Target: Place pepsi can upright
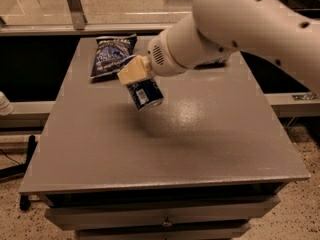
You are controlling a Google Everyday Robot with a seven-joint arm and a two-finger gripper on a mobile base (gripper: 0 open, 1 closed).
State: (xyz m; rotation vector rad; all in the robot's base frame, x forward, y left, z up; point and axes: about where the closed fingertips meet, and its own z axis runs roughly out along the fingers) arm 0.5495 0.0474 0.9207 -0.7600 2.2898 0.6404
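Note:
The pepsi can (144,94) is dark blue with a silver rim. It hangs tilted above the grey table (165,149), its silver end pointing down and to the right. My gripper (134,74) is shut on the can's upper end, with a tan finger (131,71) showing on its left side. The white arm reaches in from the upper right, over the middle of the table.
A flat blue crinkled chip bag (111,53) lies at the table's back left, just behind the gripper. The table has drawers along its front edge (165,219). A speckled floor lies below, and a metal rail runs behind the table.

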